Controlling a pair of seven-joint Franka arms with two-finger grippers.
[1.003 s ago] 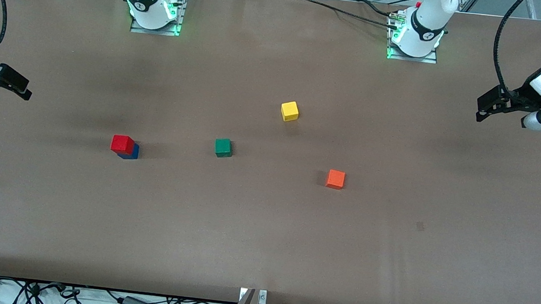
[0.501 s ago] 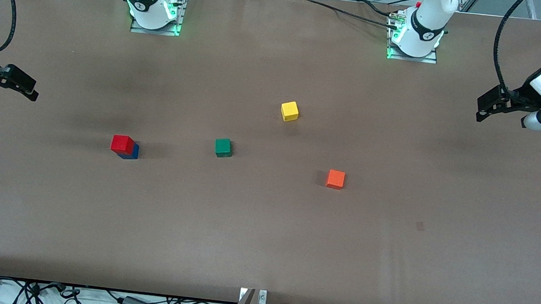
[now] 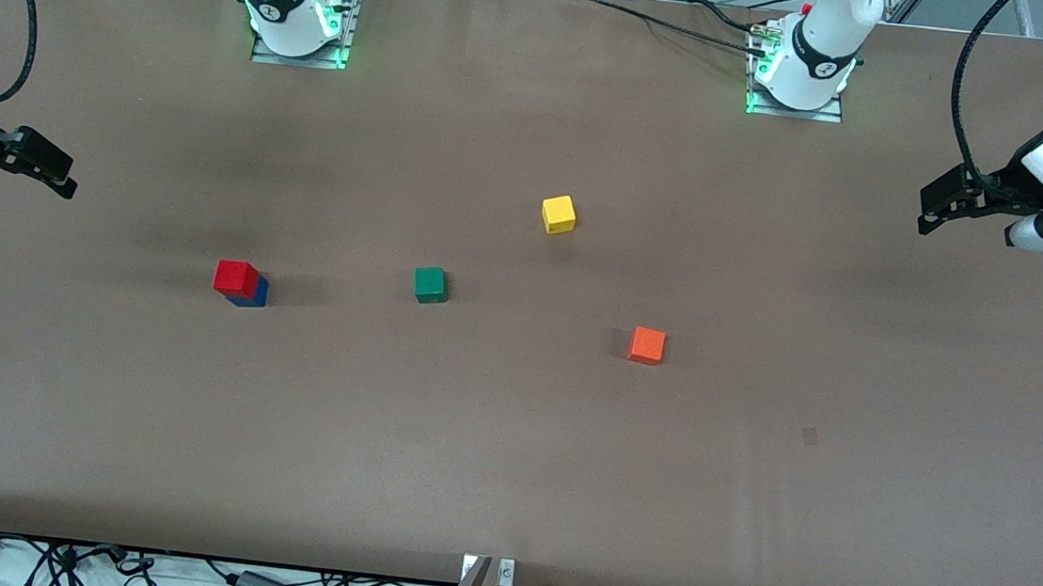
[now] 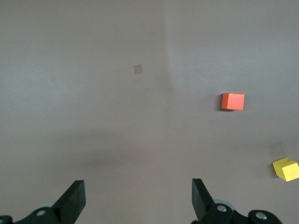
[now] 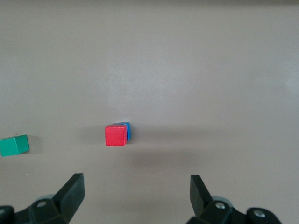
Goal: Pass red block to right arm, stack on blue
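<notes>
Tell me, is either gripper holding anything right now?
Nothing is held. The left gripper and right gripper are both open and empty; the red block sits on the blue.

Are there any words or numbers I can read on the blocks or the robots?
None can be read.
Red block, blue block, green block, yellow block, orange block: plain faces, no text.
Right arm's base and left arm's base: a small round mark on the black band of each, too small to read.
</notes>
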